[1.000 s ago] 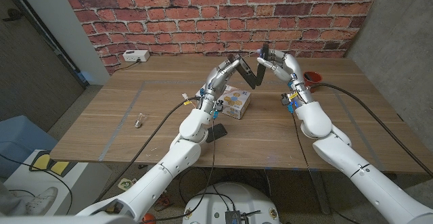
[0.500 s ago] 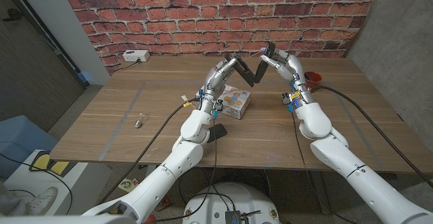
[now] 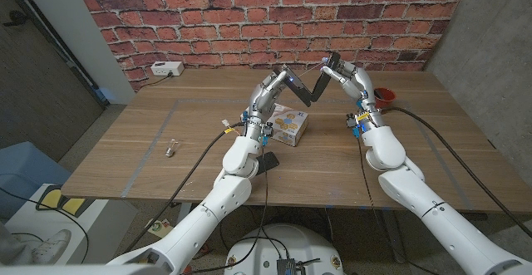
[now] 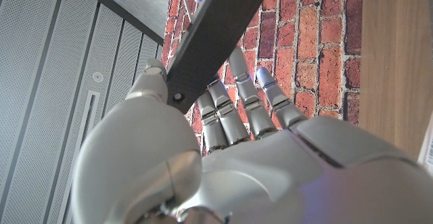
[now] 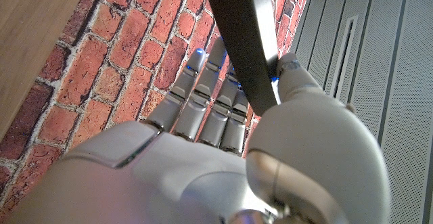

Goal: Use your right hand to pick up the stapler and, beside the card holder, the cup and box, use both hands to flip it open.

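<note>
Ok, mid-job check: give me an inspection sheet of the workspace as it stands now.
Surface: wooden table, tape lines.
Job's things: black stapler opened into a V, in the air between both hands; printed cardboard box under it; red cup behind the right arm.
Clutter: small metal piece; white power strip; flat black item, perhaps the card holder.
Hands: left hand and right hand each grip one stapler arm.
Cables: black, along both forearms.
Surroundings: red brick wall.

The left robot hand grips a dark bar of the stapler between its thumb and its fingers. Behind them are a red brick wall, a strip of the wooden bench and a grey panelled wall.
</note>
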Action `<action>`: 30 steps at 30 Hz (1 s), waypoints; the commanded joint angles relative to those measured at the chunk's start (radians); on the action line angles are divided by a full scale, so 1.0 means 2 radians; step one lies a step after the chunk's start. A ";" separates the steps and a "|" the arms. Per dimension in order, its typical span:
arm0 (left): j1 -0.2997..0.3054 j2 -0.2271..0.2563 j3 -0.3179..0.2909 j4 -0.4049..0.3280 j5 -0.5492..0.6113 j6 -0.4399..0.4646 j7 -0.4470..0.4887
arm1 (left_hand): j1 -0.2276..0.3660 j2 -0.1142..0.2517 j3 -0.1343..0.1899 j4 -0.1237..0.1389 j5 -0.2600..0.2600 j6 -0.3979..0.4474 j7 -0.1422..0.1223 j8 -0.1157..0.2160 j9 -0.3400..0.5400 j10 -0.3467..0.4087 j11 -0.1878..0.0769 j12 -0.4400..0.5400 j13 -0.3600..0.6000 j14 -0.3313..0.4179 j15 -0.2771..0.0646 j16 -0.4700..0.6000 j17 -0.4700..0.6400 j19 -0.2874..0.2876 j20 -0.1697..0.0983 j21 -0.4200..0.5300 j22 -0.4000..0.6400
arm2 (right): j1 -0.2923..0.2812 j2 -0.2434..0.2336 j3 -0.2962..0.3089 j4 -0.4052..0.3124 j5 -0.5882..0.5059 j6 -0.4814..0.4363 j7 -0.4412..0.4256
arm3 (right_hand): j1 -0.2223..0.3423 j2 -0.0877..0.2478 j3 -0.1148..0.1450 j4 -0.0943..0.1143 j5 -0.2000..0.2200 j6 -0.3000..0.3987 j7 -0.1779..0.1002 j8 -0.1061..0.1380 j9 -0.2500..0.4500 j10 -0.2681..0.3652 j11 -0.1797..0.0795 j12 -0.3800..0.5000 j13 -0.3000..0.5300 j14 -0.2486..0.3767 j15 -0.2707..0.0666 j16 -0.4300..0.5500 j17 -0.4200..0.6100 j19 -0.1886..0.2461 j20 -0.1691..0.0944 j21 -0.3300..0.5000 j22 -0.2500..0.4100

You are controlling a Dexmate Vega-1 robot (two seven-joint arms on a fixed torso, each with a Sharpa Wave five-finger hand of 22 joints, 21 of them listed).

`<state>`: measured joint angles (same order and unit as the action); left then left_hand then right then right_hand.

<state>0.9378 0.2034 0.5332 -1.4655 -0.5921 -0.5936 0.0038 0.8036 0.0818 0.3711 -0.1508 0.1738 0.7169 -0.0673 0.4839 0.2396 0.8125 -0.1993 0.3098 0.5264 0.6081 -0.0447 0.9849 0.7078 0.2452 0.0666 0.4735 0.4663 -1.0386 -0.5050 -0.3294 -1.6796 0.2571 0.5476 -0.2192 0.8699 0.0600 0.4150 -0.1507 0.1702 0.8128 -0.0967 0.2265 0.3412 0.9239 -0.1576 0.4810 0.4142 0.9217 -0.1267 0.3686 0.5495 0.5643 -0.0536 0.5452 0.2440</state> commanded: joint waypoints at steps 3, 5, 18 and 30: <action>0.004 -0.005 -0.005 0.005 -0.009 -0.007 -0.001 | 0.058 0.047 -0.002 -0.002 0.003 0.058 -0.040 -0.003 0.002 -0.002 -0.004 -0.003 0.003 0.005 -0.086 0.005 0.038 -0.009 0.003 0.003 0.004 | 0.003 0.009 0.001 0.008 0.008 0.007 0.000 | 0.064 0.066 0.030 0.025 0.003 0.002 -0.004 0.002 0.002 0.016 -0.016 -0.001 0.002 0.001 -0.056 -0.002 0.001 -0.004 -0.043 0.003 0.003; 0.004 -0.005 -0.006 0.005 -0.011 -0.007 -0.002 | 0.059 0.047 -0.003 -0.001 0.003 0.058 -0.040 -0.003 0.003 -0.002 -0.005 -0.003 0.003 -0.001 -0.085 0.006 0.039 -0.012 0.005 0.003 0.005 | 0.003 0.010 0.001 0.008 0.010 0.008 0.000 | 0.064 0.066 0.030 0.025 0.003 0.002 -0.005 0.002 0.002 0.016 -0.017 -0.001 0.002 0.001 -0.056 -0.002 0.001 -0.004 -0.043 0.004 0.003; 0.005 -0.013 -0.011 0.015 -0.044 -0.018 -0.029 | 0.060 0.056 0.005 0.007 0.005 0.054 -0.044 -0.005 0.003 -0.005 -0.005 -0.008 0.005 -0.010 -0.086 -0.010 0.019 -0.016 0.004 0.007 0.007 | 0.001 0.025 0.001 0.016 0.026 0.013 -0.005 | 0.063 0.066 0.030 0.024 0.003 0.002 -0.004 0.002 0.003 0.017 -0.017 -0.002 0.002 0.001 -0.057 -0.003 0.002 -0.006 -0.043 0.007 0.003; 0.005 -0.026 -0.013 0.021 -0.047 -0.030 -0.030 | 0.058 0.048 0.049 0.021 0.008 0.052 -0.044 -0.013 -0.005 -0.004 -0.001 -0.020 0.009 0.055 -0.093 -0.103 -0.097 -0.013 -0.010 0.024 0.003 | -0.002 0.032 0.005 0.017 0.031 0.017 -0.012 | 0.064 0.066 0.030 0.024 0.003 0.002 -0.003 0.002 0.003 0.017 -0.017 -0.003 0.002 0.001 -0.056 -0.004 0.002 -0.008 -0.043 0.010 0.003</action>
<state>0.9470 0.1703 0.5110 -1.4334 -0.6738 -0.6331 -0.0458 0.8264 0.0798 0.3912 -0.1778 0.1817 0.7272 -0.0752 0.4594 0.2271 0.8049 -0.2022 0.2734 0.5404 0.7022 -0.0613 0.7999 0.5412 0.2154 0.0549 0.5109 0.4726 -1.0368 -0.4561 -0.3245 -1.6525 0.3068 0.5760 -0.2353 0.8698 0.0600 0.4173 -0.1526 0.1704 0.8128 -0.0968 0.2229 0.3461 0.9240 -0.1577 0.4704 0.4143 0.9217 -0.1268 0.3617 0.5493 0.5553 -0.0518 0.5612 0.2489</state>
